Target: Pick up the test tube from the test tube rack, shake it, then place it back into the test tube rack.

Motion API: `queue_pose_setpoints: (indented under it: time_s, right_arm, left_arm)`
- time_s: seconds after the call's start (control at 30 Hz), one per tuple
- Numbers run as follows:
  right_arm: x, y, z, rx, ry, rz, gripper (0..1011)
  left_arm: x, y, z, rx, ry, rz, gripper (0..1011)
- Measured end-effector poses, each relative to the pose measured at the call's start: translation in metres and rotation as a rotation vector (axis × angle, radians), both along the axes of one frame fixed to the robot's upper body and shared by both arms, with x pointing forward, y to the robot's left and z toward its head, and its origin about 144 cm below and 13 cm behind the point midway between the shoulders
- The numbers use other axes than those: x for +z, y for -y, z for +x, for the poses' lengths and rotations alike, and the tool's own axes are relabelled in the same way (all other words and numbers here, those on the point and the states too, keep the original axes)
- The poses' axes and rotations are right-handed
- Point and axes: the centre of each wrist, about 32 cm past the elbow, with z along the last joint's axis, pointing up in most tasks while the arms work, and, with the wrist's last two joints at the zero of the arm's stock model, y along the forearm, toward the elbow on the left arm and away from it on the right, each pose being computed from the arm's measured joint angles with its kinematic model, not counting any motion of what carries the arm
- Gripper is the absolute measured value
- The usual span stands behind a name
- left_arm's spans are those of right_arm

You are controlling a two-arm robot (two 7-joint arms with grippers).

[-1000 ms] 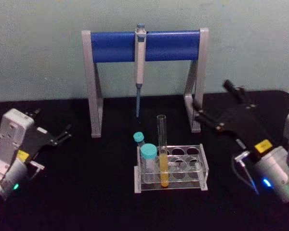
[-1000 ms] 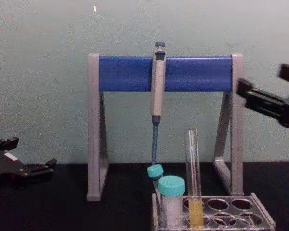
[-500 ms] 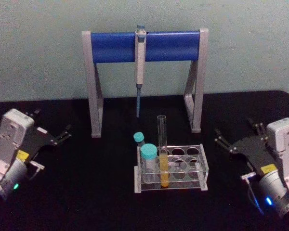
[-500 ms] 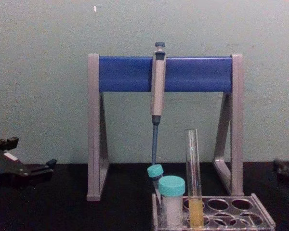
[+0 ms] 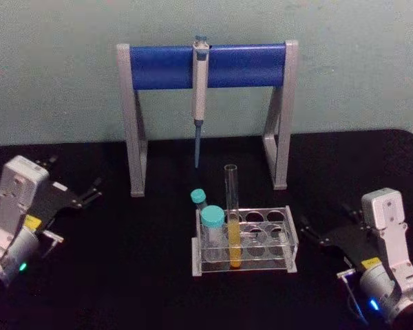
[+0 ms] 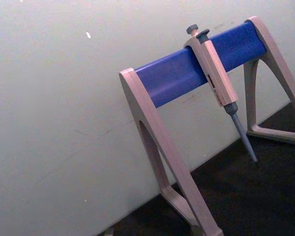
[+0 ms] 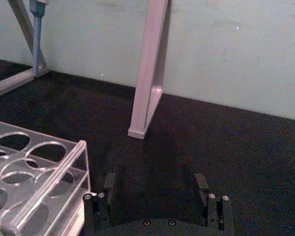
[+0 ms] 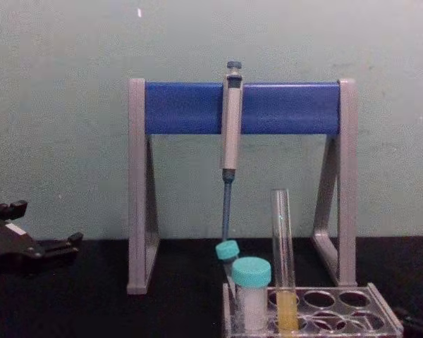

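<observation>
2 grippers flank the work on the black table (image 5: 124, 275). The right gripper (image 5: 323, 232) sits low just to the right of the test tube rack (image 5: 289, 237), and in its wrist view its fingers (image 7: 109, 181) stand spread with bare table between them and the rack's corner close alongside. The left gripper (image 5: 89, 192) rests well off to the left, near the left leg of the pipette stand (image 5: 132, 124); its jaws are spread.

The test tube (image 5: 232, 213) stands upright in a front hole of the rack, its yellow-orange liquid in the lower part and its open mouth well above the rack top. 2 teal-capped vials (image 5: 211, 227) stand just to its left, and a pipette (image 5: 199, 89) hangs from the stand's blue bar behind it.

Judging from this layout, the step in hand is the right gripper's withdrawal to rest with the tube back in the rack, and nothing is grasped now. To do the task well another time, the right gripper should rise above the rack's rim and come in from the right, the side free of vials, taking the bare glass above the liquid. The lift should go straight up until the round bottom clears the hole, and the shake should stay gentle and near upright, since the tube is uncapped
</observation>
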Motion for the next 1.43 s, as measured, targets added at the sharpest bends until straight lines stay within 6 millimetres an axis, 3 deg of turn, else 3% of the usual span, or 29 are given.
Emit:
queue_pose_setpoints:
  time_s: [1.43]
  right_arm:
    - [0.0032,0.0000,-0.0009,0.002,0.014,0.001,1000]
  left_arm:
    - [0.0000,0.0000,0.0000,0.000,0.000,0.000,1001]
